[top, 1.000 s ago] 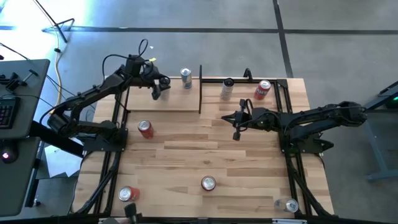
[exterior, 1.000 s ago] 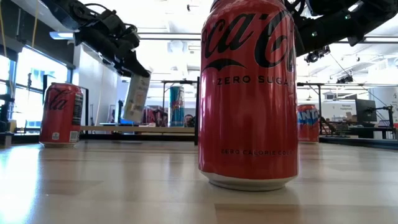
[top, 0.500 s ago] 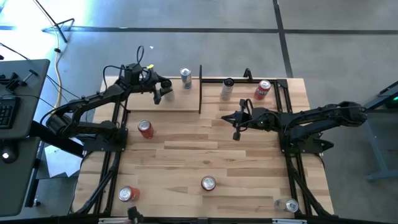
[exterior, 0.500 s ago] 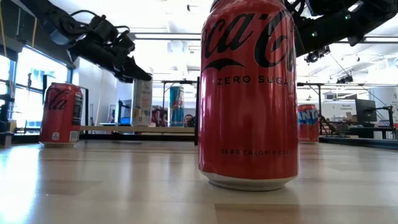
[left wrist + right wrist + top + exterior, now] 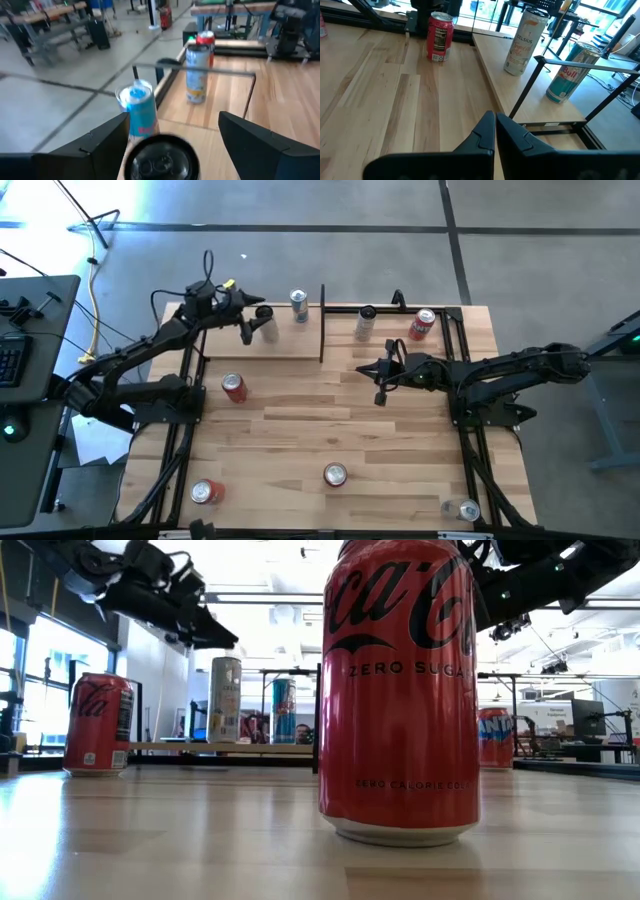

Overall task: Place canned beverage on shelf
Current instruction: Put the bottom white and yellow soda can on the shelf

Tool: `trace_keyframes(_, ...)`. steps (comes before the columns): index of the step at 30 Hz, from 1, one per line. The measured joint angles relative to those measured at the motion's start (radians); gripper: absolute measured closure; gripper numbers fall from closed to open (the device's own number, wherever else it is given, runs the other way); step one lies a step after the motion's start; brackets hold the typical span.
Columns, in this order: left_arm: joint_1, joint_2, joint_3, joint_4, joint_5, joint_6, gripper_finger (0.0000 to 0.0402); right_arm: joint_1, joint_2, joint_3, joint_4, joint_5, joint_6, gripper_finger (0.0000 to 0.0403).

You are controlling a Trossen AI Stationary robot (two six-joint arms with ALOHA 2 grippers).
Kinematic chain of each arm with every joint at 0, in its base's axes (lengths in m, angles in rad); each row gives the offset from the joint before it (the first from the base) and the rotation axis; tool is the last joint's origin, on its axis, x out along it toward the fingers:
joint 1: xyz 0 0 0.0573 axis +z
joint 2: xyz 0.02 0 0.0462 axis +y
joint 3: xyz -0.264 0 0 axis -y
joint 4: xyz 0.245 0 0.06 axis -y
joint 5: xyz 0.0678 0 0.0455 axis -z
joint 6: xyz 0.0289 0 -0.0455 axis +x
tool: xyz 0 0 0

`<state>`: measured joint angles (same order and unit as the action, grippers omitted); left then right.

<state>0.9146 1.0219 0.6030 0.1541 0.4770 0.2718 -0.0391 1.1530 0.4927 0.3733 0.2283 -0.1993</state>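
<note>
Can (image 5: 268,324) stands upright on the shelf (image 5: 290,348), at about 11 o'clock on the table (image 5: 330,430), its long axis vertical. Your left gripper (image 5: 247,323) sits just at its 9 o'clock side, fingers spread wide and clear of it; the wrist view shows the can's top between them. Your right gripper (image 5: 381,379), fingers together, waits near table centre, well apart from the can.
</note>
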Motion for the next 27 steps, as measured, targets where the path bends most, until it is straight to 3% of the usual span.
trace_keyframes(5,-0.013,-0.093,0.004,0.002,-0.047,-0.057,0.0106,0.000,0.000,0.000,0.000,0.000,0.000,0.0403)
trace_keyframes(9,-0.134,-0.158,-0.023,0.001,-0.056,-0.085,0.0128,0.000,0.000,0.000,0.000,0.000,-0.002,0.0403)
trace_keyframes(17,-0.503,-0.093,-0.161,0.235,-0.603,-0.199,0.0260,0.000,0.000,0.000,0.000,0.000,0.011,0.0403)
trace_keyframes(23,-0.651,0.085,-0.177,0.390,-0.928,-0.226,0.0383,0.000,0.000,0.000,0.000,0.000,0.010,0.0403)
trace_keyframes(27,-0.670,0.210,-0.153,0.478,-1.030,-0.207,0.0391,0.000,0.000,0.000,0.001,0.000,0.008,0.0403)
